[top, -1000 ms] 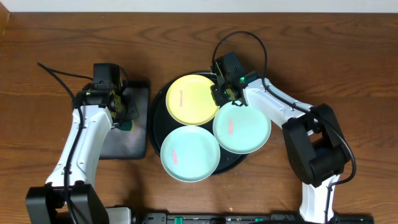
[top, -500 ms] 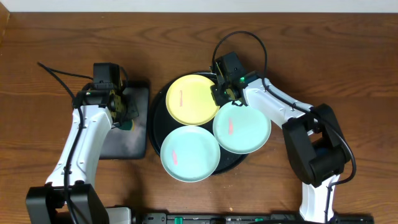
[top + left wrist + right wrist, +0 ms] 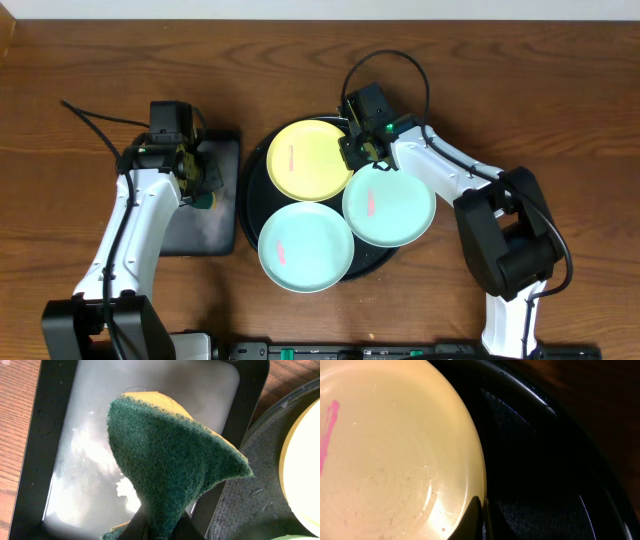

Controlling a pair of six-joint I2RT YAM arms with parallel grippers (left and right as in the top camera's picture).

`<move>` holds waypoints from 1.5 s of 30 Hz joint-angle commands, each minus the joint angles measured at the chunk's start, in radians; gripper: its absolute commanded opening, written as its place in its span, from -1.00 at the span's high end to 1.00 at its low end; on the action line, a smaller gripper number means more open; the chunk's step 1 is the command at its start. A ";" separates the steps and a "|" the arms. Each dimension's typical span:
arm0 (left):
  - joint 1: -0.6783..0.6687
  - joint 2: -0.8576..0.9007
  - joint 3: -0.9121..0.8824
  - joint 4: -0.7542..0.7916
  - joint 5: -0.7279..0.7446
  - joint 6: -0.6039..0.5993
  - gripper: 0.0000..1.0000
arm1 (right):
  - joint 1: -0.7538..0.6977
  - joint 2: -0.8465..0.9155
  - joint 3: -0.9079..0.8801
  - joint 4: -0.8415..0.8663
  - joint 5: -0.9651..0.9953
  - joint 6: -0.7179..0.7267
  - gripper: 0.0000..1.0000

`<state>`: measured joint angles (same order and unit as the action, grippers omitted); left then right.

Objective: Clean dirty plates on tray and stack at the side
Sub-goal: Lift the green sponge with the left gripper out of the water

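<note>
On the round black tray point(image 3: 249, 198) the yellow plate point(image 3: 308, 160) lies at the far left, and the two mint plates sit nearer, one at the front left point(image 3: 305, 245) and one on the right point(image 3: 390, 208) overhanging the rim; each carries a reddish streak. The right gripper point(image 3: 357, 150) is pinched shut on the yellow plate's right-hand rim, over the tray's far side. Just left of the tray, the left gripper point(image 3: 203, 190) clamps a green-and-yellow sponge point(image 3: 165, 455) above the rectangular tray point(image 3: 200, 235) with its wet grey inside.
</note>
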<state>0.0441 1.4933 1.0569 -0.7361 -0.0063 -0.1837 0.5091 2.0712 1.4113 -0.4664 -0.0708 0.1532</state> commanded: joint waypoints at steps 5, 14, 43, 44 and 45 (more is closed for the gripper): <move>0.000 0.003 0.007 0.022 -0.006 0.013 0.85 | 0.011 0.016 -0.002 -0.006 0.014 -0.004 0.97; 0.000 0.003 0.007 0.055 -0.006 0.045 0.85 | 0.011 0.016 -0.002 -0.005 0.014 -0.004 0.98; -0.004 0.004 -0.013 0.098 -0.166 0.075 0.85 | 0.011 0.016 -0.002 -0.006 0.014 -0.004 0.97; -0.004 0.004 -0.013 0.098 -0.166 0.075 0.85 | 0.011 0.016 -0.002 -0.005 0.014 -0.004 0.97; -0.004 0.004 -0.013 0.098 -0.166 0.075 0.85 | 0.011 0.016 -0.002 -0.005 0.014 -0.004 0.98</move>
<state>0.0433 1.4933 1.0538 -0.6357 -0.1574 -0.1070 0.5091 2.0712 1.4113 -0.4664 -0.0708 0.1532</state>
